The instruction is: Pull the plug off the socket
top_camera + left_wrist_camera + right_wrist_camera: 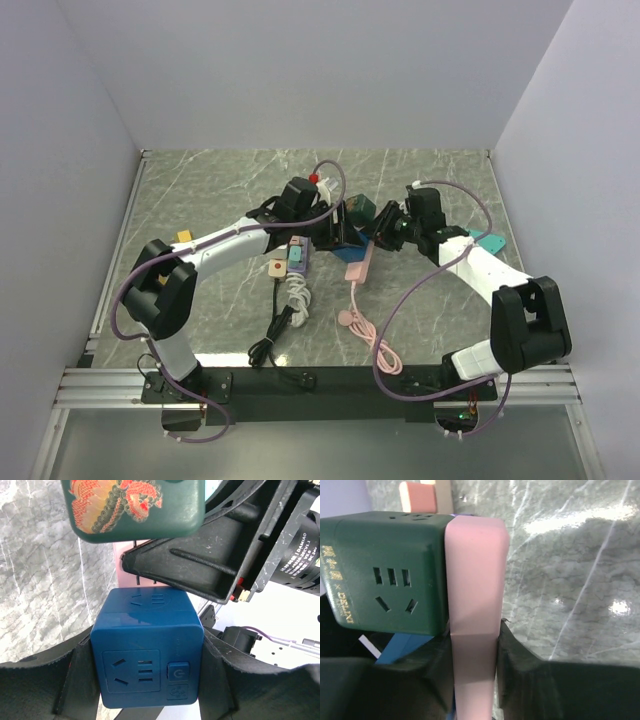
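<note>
Blue socket cube (147, 650), clamped in my left gripper (147, 677) near the middle of the table (200, 190); my right gripper (474, 672) pinches the pink power strip (475, 580), with the green socket cube (385, 575) touching its side.

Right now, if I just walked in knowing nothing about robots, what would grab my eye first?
The left arm and right arm reach in and almost meet in the middle of the grey marble table. Close up, the left gripper clasps a bright blue socket cube. The right gripper pinches a pink block right beside a dark green socket cube.
</note>
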Robot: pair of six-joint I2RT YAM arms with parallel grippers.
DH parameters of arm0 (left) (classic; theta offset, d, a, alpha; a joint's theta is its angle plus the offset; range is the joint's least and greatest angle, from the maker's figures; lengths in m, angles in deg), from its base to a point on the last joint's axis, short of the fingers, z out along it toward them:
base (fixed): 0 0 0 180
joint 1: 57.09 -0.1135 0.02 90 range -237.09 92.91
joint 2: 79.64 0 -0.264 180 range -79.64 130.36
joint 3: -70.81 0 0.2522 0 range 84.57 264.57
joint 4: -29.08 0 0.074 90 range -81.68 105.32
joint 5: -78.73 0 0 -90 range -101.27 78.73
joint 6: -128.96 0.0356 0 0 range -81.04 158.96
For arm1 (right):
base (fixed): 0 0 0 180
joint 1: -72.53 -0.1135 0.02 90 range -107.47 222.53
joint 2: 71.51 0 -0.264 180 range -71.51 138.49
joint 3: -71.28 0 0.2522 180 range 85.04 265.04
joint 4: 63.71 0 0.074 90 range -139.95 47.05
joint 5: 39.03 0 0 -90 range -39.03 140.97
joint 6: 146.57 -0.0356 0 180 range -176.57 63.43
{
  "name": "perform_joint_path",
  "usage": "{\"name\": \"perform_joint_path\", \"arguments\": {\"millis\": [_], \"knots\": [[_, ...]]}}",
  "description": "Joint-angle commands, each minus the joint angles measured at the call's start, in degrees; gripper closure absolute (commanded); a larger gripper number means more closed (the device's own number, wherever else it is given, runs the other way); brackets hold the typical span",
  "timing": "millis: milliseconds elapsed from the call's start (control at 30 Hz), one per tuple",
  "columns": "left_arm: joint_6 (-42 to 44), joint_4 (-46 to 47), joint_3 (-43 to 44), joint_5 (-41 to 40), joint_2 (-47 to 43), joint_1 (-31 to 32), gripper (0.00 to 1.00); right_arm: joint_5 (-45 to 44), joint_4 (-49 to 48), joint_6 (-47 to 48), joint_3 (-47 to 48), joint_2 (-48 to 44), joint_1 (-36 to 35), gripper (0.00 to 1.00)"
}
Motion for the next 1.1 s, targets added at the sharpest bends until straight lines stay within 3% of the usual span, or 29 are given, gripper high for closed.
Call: {"name": "perform_joint_path", "arguments": {"millis": [0, 33, 300, 533, 600, 700, 767, 967, 1067], "knots": [[-2.53, 11.84, 1.54, 4.60, -5.13, 0.25, 1.00, -2.04, 2.80, 2.31, 1.24, 1.32, -0.97, 0.94], [-2.35, 10.97, 1.36, 4.16, -5.57, 0.16, 1.00, -3.10, 4.03, 2.84, 1.85, 1.32, -1.06, 1.00], [-0.68, 7.71, -0.22, 3.54, -9.34, -4.49, 1.00, -18.48, 17.04, 10.40, 4.05, 2.64, 0.16, 1.00], [-0.42, 5.61, -3.30, 7.49, -17.34, -14.07, 1.00, -19.99, 16.70, 12.42, 1.24, 0.71, 2.89, 1.00], [0.46, 3.68, -2.95, 7.93, -18.49, -15.91, 1.00, -16.94, 15.39, 13.21, 0.80, -0.17, 3.50, 1.00], [3.18, -2.54, -1.19, 5.31, -21.12, -18.90, 1.00, -12.45, 13.71, 13.48, 0.80, -2.01, 5.00, 1.00], [5.11, -7.03, -0.92, -1.09, -22.26, -22.06, 1.00, -10.94, 13.62, 13.83, 1.06, -2.98, 5.27, 1.00], [8.54, -15.23, -7.16, -8.50, -22.89, -48.47, 1.00, -6.81, 14.85, 13.48, 3.08, -7.45, 5.62, 1.00], [9.95, -13.48, -10.76, -7.36, -21.92, -56.59, 1.00, -4.70, 15.03, 13.65, 3.61, -9.04, 5.62, 1.00]]}}
